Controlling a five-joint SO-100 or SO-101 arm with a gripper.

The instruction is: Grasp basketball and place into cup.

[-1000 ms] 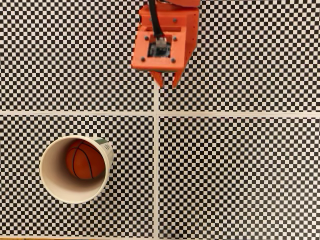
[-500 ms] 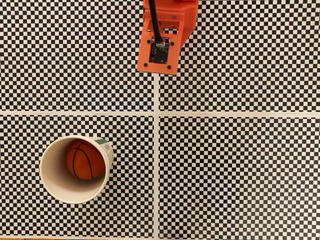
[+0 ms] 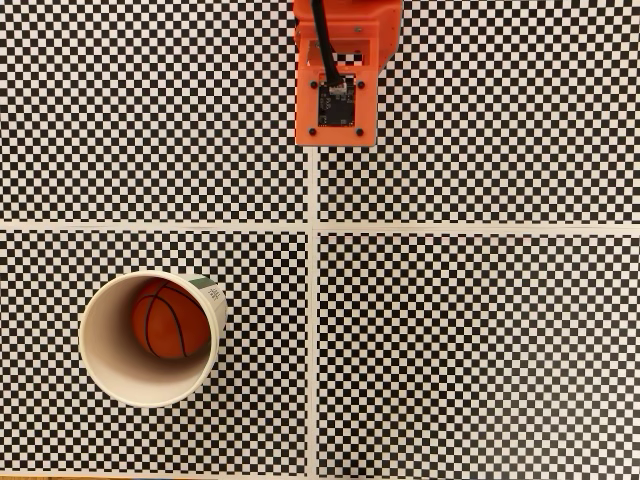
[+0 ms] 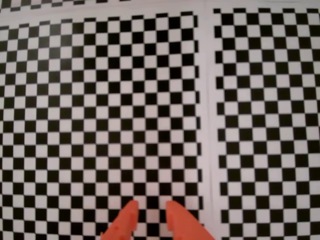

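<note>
End effector (image 4: 149, 209) slightly parted, empty; dark orange, black-seamed basketball (image 3: 171, 319) sits inside cream cup (image 3: 100, 352).

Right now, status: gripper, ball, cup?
Orange gripper empty, fingertips slightly apart over checkerboard mat. Dark orange-red basketball inside cream paper cup. Nothing obstructing.

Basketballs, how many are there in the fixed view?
1. The basketball sits inside the paper cup at the lower left of the fixed view. None shows elsewhere on the checkered mat.

Bright, even, nearly shadowless light; sharp fixed view, softer, slightly blurred wrist view.
</note>
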